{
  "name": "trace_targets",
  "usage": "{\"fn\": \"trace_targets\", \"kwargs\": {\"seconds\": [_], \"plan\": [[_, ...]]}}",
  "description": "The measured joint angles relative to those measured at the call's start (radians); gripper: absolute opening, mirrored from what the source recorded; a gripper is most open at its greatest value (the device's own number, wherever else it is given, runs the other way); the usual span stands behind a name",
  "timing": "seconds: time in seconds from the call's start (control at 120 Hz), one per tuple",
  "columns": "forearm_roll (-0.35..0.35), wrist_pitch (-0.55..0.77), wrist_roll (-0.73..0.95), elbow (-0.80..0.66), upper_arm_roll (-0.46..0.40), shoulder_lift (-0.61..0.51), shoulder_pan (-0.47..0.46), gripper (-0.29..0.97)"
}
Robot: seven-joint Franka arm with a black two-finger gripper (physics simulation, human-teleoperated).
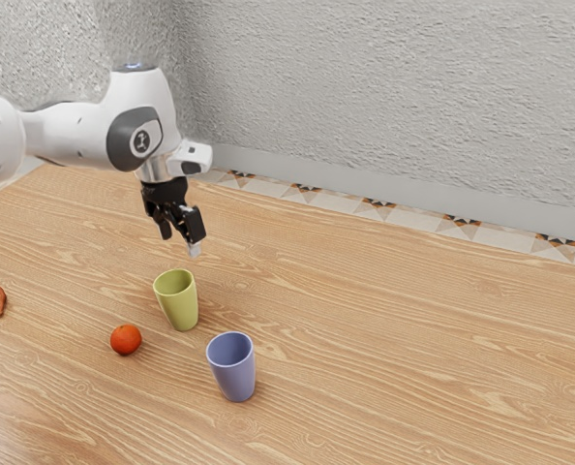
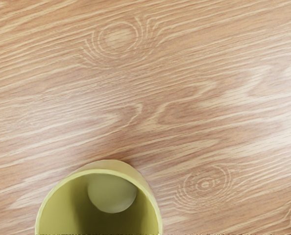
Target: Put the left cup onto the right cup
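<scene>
Two cups are counted, one green cup [image 1: 176, 298] and one blue cup [image 1: 231, 365]; the gripper [image 1: 178, 239] is held open and empty.

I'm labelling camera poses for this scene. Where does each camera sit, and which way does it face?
Exterior view: beside the arm, raised, looking down across the wooden table toward the wall; it shows the white arm and the open gripper above the green cup.
Wrist view: on the hand, looking down into the green cup's open mouth and the wood around it.
Shared: the green cup and the wooden table.
</scene>
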Motion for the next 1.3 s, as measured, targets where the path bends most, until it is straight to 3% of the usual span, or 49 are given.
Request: {"fn": "trace_targets", "kwargs": {"seconds": [0.433,1.05,1.158,1.3], "plan": [[-0.001,0.114,0.022,-0.16,-0.011,-0.041,-0.007,0.66],[-0.002,0.164,-0.061,-0.158,-0.011,0.069,0.011,0.65],[-0.002,0.168,-0.068,-0.155,-0.011,0.079,0.011,0.59],[-0.003,0.171,-0.076,-0.154,-0.011,0.08,0.009,0.42]]}}
